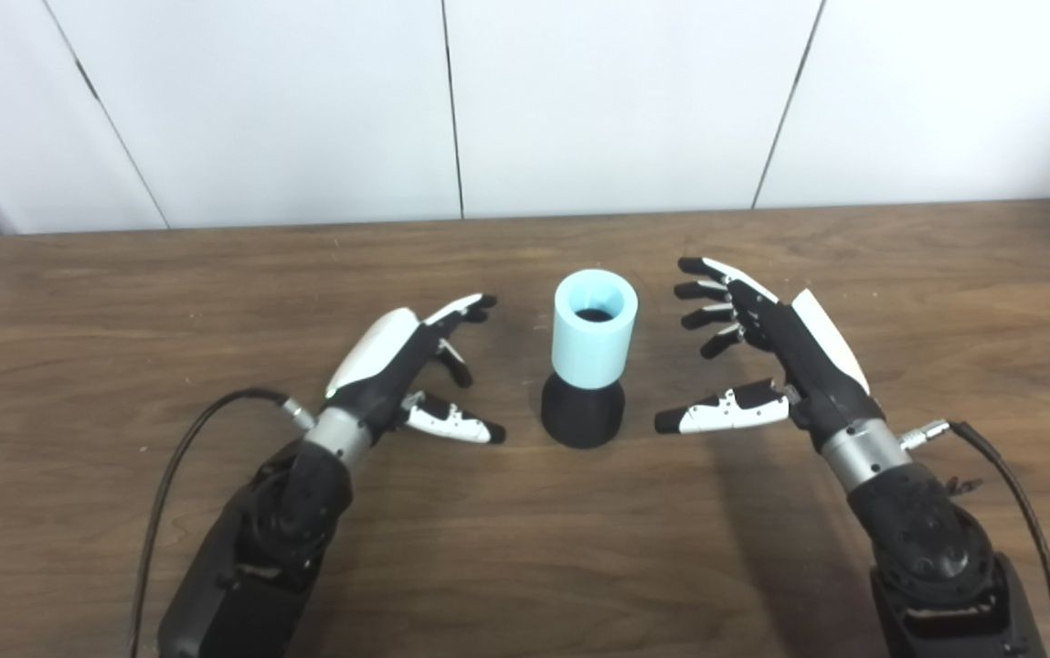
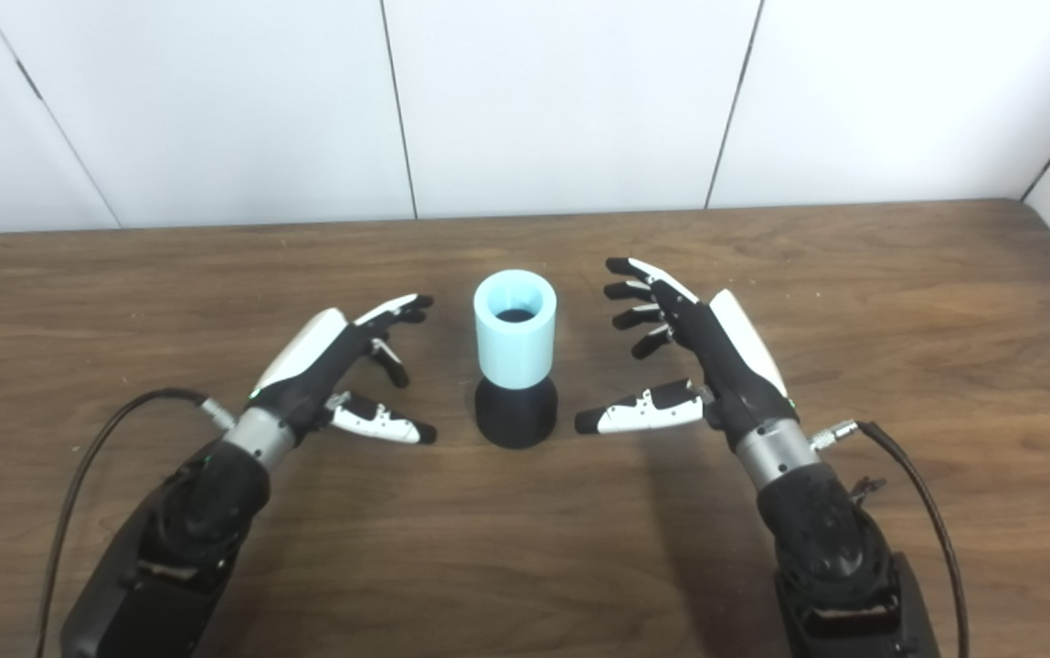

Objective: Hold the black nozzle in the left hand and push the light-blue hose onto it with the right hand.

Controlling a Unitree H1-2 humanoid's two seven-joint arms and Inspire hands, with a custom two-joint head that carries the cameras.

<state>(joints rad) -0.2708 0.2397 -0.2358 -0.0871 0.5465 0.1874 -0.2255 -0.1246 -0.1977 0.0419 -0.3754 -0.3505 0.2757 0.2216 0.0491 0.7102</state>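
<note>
Left eye view: brown wood-grain table [image 1: 122, 274], broad, backed by white wall panels. Right hand [image 1: 762, 356], black and white, fingers spread and holding nothing, just beside the hose on its right, apart from it. Left hand [image 1: 406, 366], black and white, fingers loosely apart and holding nothing, near the nozzle on its left, not touching. Light-blue cylindrical hose piece [image 1: 594, 334], upright, open end up, its lower end seated on the nozzle. Black flared round nozzle [image 1: 583, 413], standing on the table between the two hands, base down. Judgement: the pieces appear already joined and both hands clear, so the task looks at or near completion. If further seating is wanted, wrap the left hand low round the black base, keep the stack vertical, and press the hose straight down along its axis with the right; a sideways push risks tipping it.
</note>
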